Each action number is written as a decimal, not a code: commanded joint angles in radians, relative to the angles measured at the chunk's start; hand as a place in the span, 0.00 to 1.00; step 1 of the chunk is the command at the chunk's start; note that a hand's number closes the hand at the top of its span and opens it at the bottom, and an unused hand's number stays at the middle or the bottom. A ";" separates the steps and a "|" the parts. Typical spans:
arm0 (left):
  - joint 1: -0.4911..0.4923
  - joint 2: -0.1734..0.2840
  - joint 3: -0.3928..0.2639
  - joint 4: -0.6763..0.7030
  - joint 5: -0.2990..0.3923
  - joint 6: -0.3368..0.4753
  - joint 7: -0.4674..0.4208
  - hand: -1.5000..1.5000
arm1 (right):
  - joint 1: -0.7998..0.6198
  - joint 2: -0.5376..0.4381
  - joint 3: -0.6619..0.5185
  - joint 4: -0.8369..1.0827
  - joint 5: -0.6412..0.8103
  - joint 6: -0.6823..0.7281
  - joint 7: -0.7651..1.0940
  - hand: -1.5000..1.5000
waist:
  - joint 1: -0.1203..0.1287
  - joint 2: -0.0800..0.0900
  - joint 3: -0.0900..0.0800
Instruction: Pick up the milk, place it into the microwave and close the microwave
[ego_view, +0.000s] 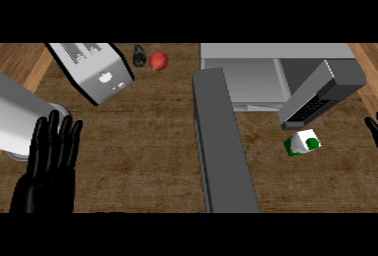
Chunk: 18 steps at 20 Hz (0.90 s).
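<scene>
Milk carton (302, 143): white and green, stands tilted on the counter toward its right edge, just in front of the microwave, free of both hands.
Microwave (255, 75): light grey box at the counter's far edge, right of centre; its cavity faces forward and is open.
Microwave door (224, 145): dark grey, swung fully out, running from the microwave's left front corner down to the counter's near edge, left of the milk carton.
Control panel block (321, 95): grey with a dark keypad, at the microwave's right side, just above the milk carton.
Left hand (46, 170): black, at the counter's near left corner, fingers straight and upright, spread slightly, grasping nothing.
Right hand (373, 131): only fingertips show at the right edge, apart from the milk carton; whether they are released or clenched cannot be told.
Toaster-like appliance (92, 70): grey and black, tilted, at the far left.
Red item (159, 60): small, at the far edge, left of the microwave.
Dark item (139, 55): small, just left of the red item.
Grey cylinder (18, 120): at the left edge, beside the left hand.
Counter (148, 150): brown wood-grain top, lighter wood along its far corners.
</scene>
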 joint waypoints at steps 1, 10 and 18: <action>0.036 -0.006 -0.091 -0.052 -0.011 0.070 0.030 0.00 | 0.043 -0.016 -0.062 0.099 -0.037 0.103 -0.083 0.00 | 0.000 0.000 0.000; 0.213 0.027 -0.057 -0.002 0.075 -0.054 -0.192 0.00 | 0.024 0.048 -0.057 0.204 0.063 0.102 -0.138 0.00 | 0.003 0.000 0.000; 0.368 0.048 -0.100 -0.004 0.074 -0.089 -0.323 0.00 | -0.064 0.056 -0.040 0.500 0.184 0.134 -0.314 0.00 | 0.010 0.001 0.000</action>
